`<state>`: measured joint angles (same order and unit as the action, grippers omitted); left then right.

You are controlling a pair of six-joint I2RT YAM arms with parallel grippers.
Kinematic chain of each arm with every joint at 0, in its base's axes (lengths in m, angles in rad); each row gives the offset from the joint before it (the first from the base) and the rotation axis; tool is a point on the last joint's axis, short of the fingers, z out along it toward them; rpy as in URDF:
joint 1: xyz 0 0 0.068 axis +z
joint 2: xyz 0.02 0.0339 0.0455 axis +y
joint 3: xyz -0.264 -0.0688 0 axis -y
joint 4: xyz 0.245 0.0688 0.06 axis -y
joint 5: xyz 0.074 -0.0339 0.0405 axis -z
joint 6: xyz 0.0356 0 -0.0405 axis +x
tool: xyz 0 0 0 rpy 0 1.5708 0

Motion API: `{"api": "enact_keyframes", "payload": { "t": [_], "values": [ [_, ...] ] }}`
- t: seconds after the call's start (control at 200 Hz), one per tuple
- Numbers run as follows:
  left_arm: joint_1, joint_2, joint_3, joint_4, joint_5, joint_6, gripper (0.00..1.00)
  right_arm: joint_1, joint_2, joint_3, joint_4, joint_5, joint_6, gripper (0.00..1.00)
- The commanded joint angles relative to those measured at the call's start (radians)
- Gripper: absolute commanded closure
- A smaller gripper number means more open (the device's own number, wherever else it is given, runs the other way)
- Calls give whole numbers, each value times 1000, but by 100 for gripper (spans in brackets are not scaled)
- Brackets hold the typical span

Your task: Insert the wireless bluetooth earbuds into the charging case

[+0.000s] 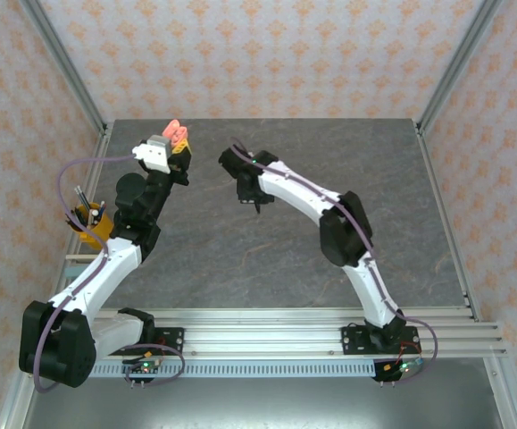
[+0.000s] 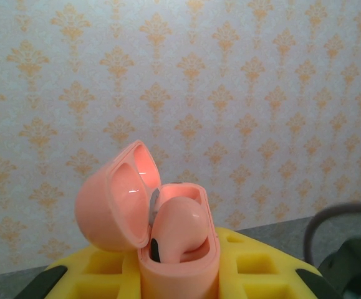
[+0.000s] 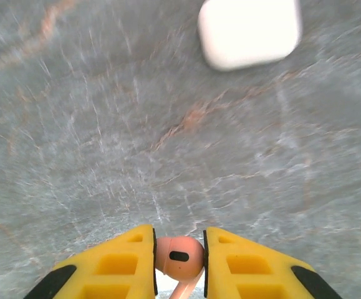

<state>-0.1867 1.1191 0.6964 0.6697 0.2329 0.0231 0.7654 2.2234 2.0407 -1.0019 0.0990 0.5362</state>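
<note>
My left gripper point(image 1: 173, 143) is raised at the back left, shut on a salmon pink charging case point(image 2: 179, 265) that it holds upright. The case's lid point(image 2: 108, 199) hangs open to the left, and one pink earbud point(image 2: 181, 225) sits in the case. My right gripper point(image 1: 254, 204) points down over the middle of the table. In the right wrist view its yellow fingers point(image 3: 115, 265) are shut on a second pink earbud point(image 3: 179, 255), held above the table with its stem pointing toward the camera. A closed white case point(image 3: 250, 32) lies on the table ahead of that gripper.
The grey marbled table point(image 1: 240, 259) is bounded by patterned walls and aluminium posts. A yellow holder with pens point(image 1: 88, 219) stands at the left edge beside my left arm. A metal rail point(image 1: 267, 326) carrying both arm bases runs along the front.
</note>
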Motion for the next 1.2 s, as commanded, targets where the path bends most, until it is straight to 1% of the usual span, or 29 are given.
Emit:
{"api": "enact_keyframes", "payload": {
  "t": [0.0,0.205,0.365,0.555,0.761,0.871,1.196],
  "values": [
    [7,5,17,8,91,-18,100,-23,-153,-62,84,83,-37,79],
    [-10,58,44,0,268,-27,100,-50,-371,-138,187,119,-129,78],
    [-58,108,84,-34,382,-1,100,-54,-524,-180,278,137,-214,78],
    [-128,186,166,-81,471,31,100,-54,-670,-238,379,120,-289,77],
    [-181,286,285,-104,561,26,100,-54,-765,-305,468,25,-333,76],
    [-205,329,342,-110,581,25,100,-54,-802,-350,522,-3,-357,76],
    [-244,384,433,-113,610,9,100,-54,-799,-377,557,-31,-371,76]
  ]
}}
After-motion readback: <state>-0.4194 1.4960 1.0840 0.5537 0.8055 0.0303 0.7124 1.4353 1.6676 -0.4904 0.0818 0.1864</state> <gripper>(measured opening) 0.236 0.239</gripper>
